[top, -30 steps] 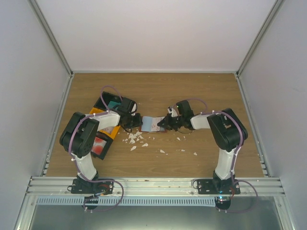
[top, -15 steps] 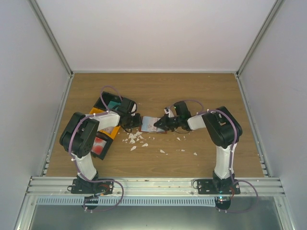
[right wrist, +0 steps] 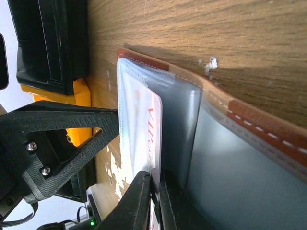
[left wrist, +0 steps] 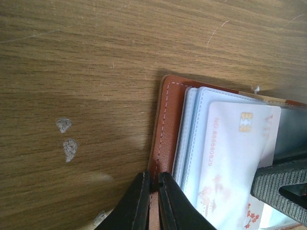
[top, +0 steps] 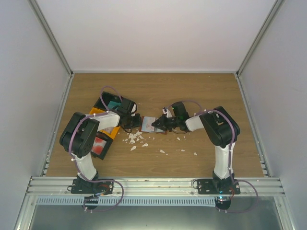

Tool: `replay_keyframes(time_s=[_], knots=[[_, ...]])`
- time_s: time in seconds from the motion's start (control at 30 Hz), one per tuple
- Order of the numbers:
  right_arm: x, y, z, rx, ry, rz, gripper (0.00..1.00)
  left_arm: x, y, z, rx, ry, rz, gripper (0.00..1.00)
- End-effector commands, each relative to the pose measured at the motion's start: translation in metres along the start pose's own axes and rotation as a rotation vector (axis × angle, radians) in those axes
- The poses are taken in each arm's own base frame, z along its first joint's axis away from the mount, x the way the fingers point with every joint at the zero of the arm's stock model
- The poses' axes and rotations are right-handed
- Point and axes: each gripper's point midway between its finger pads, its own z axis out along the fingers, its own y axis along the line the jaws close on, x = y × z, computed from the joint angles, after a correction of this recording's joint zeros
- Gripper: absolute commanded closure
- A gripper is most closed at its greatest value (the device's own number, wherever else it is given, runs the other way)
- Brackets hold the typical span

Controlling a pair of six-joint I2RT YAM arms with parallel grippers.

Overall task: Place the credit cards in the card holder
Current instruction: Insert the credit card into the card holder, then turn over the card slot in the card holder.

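You are mid-insertion. The card holder (left wrist: 167, 124) lies open near the middle of the table (top: 192, 91), with the black-and-orange tray (right wrist: 79, 91) at its 9 o'clock. Your left gripper (left wrist: 153, 178), reaching in from 9 o'clock, is pinched shut on the holder's stitched leather edge and pins it down. Your right gripper (right wrist: 154, 179), coming from 3 o'clock, is clamped on a white credit card (left wrist: 230, 153) with a chip and red print. The card's leading edge is in among the clear plastic sleeves, but much of the card shows, so I judge it only partly seated; which sleeve it is in I cannot tell. The next move calls for a flat, straight push toward 9 o'clock along the sleeve, with the left grip firm so the holder does not slide, and release only once the card is well in. A red card (top: 99, 143) and a teal one (top: 114, 104) in the tray look like the ones to fetch after this.
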Motion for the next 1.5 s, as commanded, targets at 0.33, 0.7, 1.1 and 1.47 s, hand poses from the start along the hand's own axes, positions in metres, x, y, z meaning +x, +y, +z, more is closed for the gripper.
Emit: replay_keyframes(time_s=[0.33,0.7,1.1,1.47], knots=[[0.014,-0.012,0.013,0.095,0.009,-0.037,0.89,0.029,-0.001,0.011,0.035,0.095,0.0,0.91],[0.003,0.006,-0.019,0.221,-0.085,-0.142,0.54,0.025,-0.013,0.003,0.078,0.088,0.02,0.91],[-0.002,-0.006,-0.041,0.428,-0.13,-0.217,0.53,0.014,-0.039,-0.017,0.167,0.062,0.055,0.86],[0.005,-0.011,-0.028,0.573,-0.093,-0.315,0.54,0.02,-0.041,-0.006,0.179,0.09,0.045,0.87]])
